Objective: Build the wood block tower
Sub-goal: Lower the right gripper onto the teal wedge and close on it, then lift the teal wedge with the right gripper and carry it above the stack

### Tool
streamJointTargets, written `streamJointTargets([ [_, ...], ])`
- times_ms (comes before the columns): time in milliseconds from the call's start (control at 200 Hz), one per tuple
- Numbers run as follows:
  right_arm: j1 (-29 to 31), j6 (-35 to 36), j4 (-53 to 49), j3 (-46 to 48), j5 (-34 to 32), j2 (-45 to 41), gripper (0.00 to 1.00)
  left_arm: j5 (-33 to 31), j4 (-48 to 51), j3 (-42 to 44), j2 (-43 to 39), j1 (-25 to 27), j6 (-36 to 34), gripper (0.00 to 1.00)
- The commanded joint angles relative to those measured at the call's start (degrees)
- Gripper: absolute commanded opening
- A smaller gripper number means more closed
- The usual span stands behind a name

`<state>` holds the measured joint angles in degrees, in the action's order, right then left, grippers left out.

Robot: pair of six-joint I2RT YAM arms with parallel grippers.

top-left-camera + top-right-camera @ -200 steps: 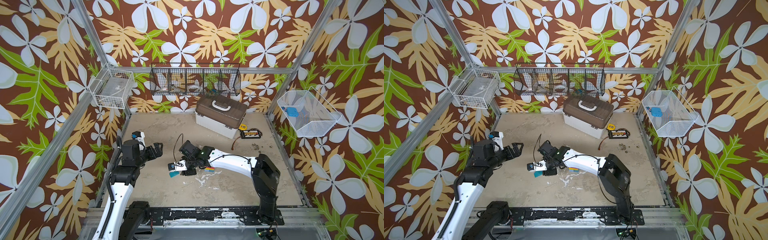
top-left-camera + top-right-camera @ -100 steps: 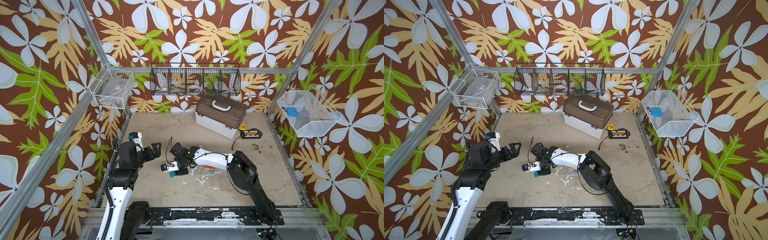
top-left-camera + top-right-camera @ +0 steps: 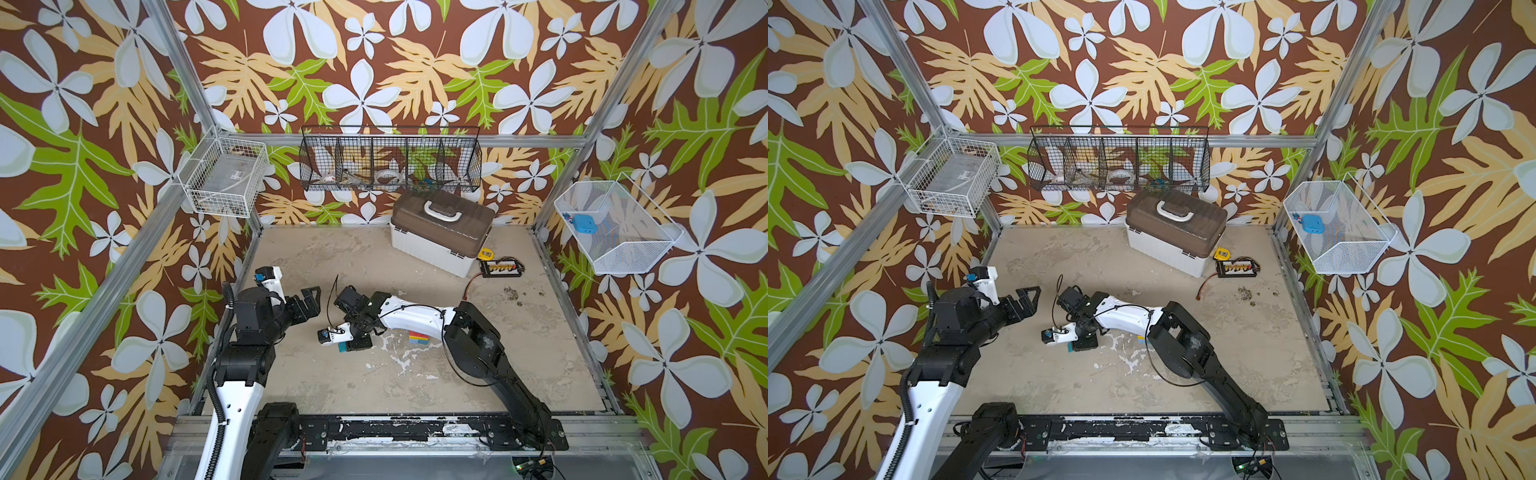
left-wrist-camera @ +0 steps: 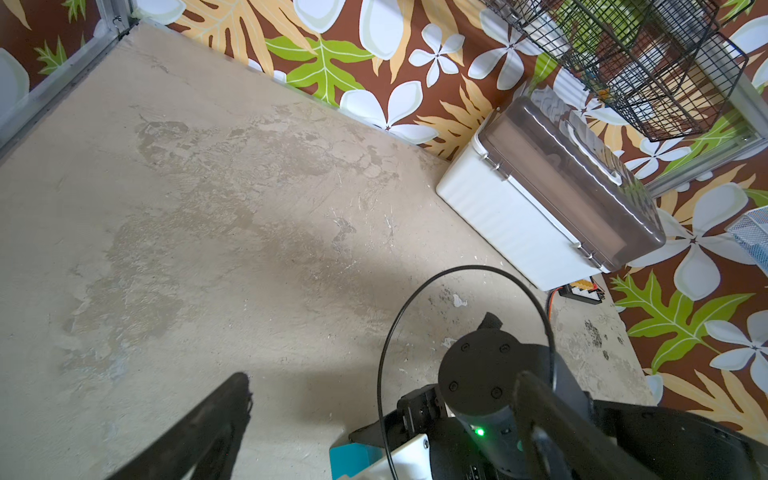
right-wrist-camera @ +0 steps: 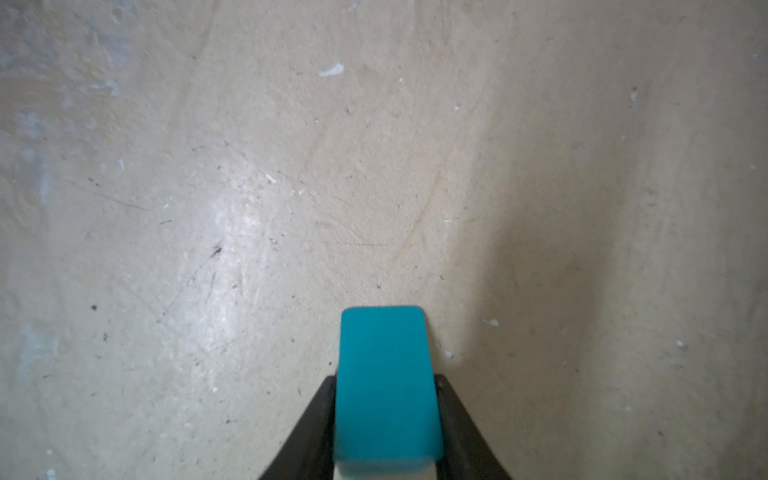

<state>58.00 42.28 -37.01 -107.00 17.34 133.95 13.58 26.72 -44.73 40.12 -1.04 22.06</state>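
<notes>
You clamp teal block [image 5: 384, 353] in right gripper [image 5: 384, 380] by flat sides for carrying | left gripper [image 3: 311, 300] wide, parked aside.

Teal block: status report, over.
Left gripper open, empty. Right gripper shut on teal block, over bare table. Coloured stack beside right arm, partly hidden by it.

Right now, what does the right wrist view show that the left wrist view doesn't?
Right wrist only: the right gripper shut on the teal block, a finger on each side. Left wrist only: the white case, the black wire basket, and the right arm's wrist joint. Both: the beige table; the left wrist view also catches a teal corner, likely that block.
</notes>
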Motion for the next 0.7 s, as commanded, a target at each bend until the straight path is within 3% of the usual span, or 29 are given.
streamJointTargets([
  [0,0.01,0.52,-2.82,-0.69,1.26,0.54,0.37,0.04,-0.97,-0.01,-0.13,-0.11,-0.17,1.00],
  [340,-0.03,-0.09,-5.87,-0.58,2.35,-0.80,0.16,0.29,-1.15,0.08,-0.52,-0.10,-0.18,1.00],
  [696,-0.02,-1.33,-8.36,5.22,2.71,-13.46,0.10,3.71,-2.17,0.77,-0.41,-0.10,-0.44,1.00],
])
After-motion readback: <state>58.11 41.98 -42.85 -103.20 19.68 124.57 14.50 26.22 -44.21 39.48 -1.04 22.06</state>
